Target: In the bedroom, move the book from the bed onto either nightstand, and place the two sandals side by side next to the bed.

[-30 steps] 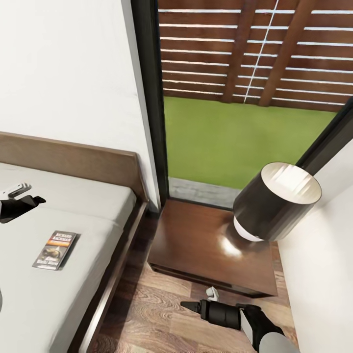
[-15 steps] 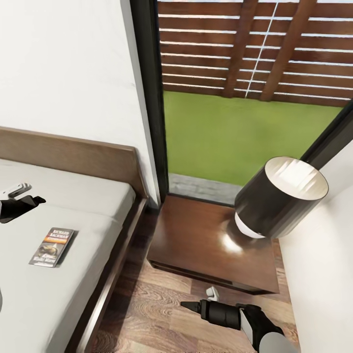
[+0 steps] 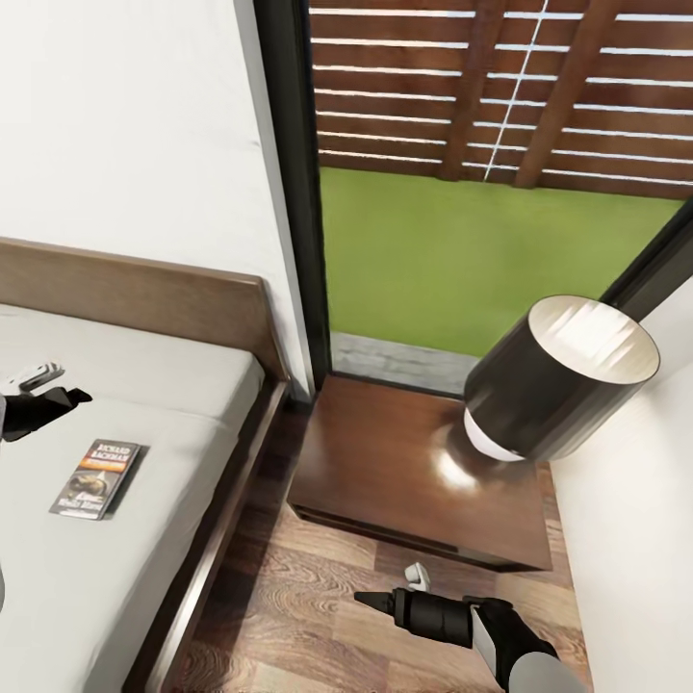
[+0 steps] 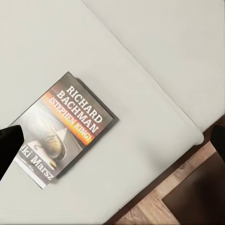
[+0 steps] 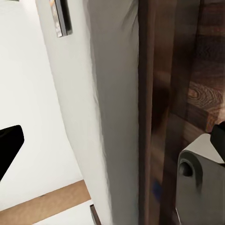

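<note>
here, in the bedroom, the book [image 3: 95, 466] lies flat on the bed [image 3: 144, 385], face up on the pale mattress at about 8 o'clock in the head view, near the bed's side edge. the left gripper [image 3: 43, 385] hovers above the mattress at 9 o'clock, just beyond the paperback and apart from it, its jaws spread and holding nothing; its wrist camera looks down on the cover [image 4: 63, 129], lettered "richard bachman". the right gripper [image 3: 390, 589] hangs over the wood-plank floor [image 3: 289, 616] at 6 o'clock, just in front of the nightstand [image 3: 404, 472], jaws parted and empty. a black-shaded lamp [image 3: 553, 380] stands on the nightstand at 3 o'clock, before the window [image 3: 462, 192].
</note>
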